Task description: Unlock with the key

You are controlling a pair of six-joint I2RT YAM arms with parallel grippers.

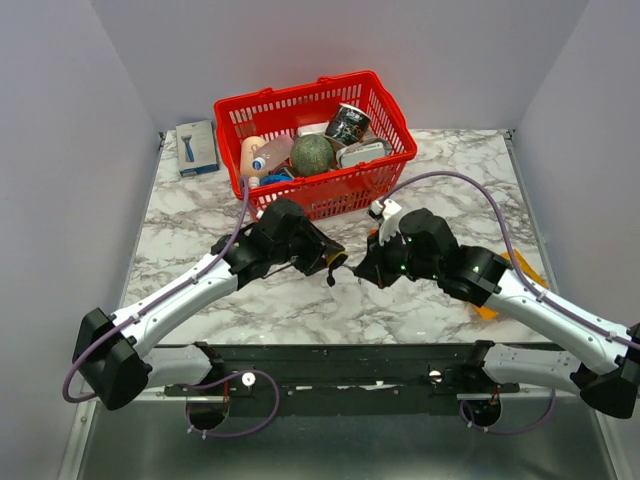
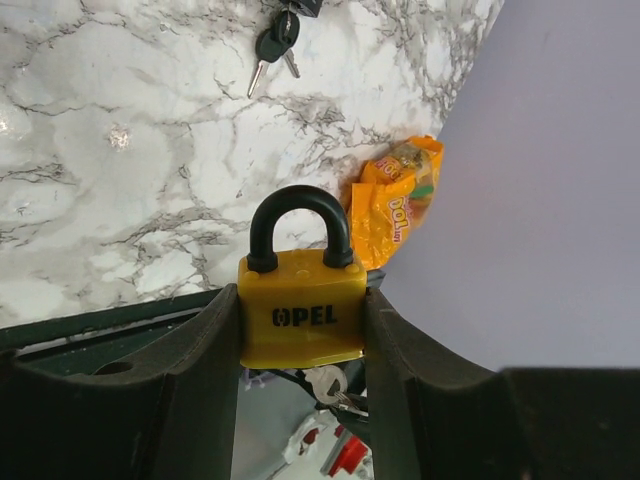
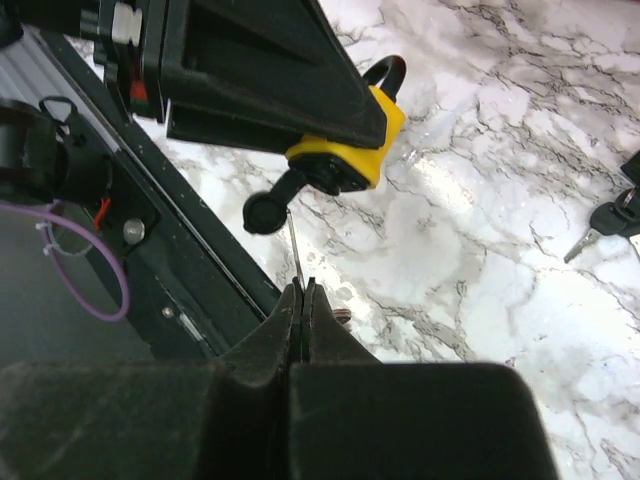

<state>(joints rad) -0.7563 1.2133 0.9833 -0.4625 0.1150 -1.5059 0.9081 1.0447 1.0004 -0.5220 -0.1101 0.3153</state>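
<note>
Left gripper (image 2: 300,312): the jaws stand half-spread and clamp the padlock (image 2: 300,322) by its two flat sides, shackle pointing away from the wrist. Right gripper (image 3: 302,298): the fingertips are pressed together on a thin metal key, seen edge-on. The key points at the base of the padlock, not seated in it; the black round piece there is the padlock's hanging keyhole cover.

Position: the padlock is held clear of the table (image 1: 200,230), over its near-centre. The two grippers meet there tip to tip.

Clearances:
- Near side: the black rail (image 1: 350,365) at the table edge runs close beneath both grippers.
- Far side: the red basket (image 1: 395,160) stands just behind the grippers, full of goods.
- Left: open marble as far as the wall.
- Right: an orange bag (image 2: 400,205) lies near the edge, partly under the right arm.
- Spare keys (image 2: 275,45) lie on the marble beyond the padlock.

Padlock appearance: yellow body, black shackle seated at both ends, "OPEL" in black on the face.
</note>
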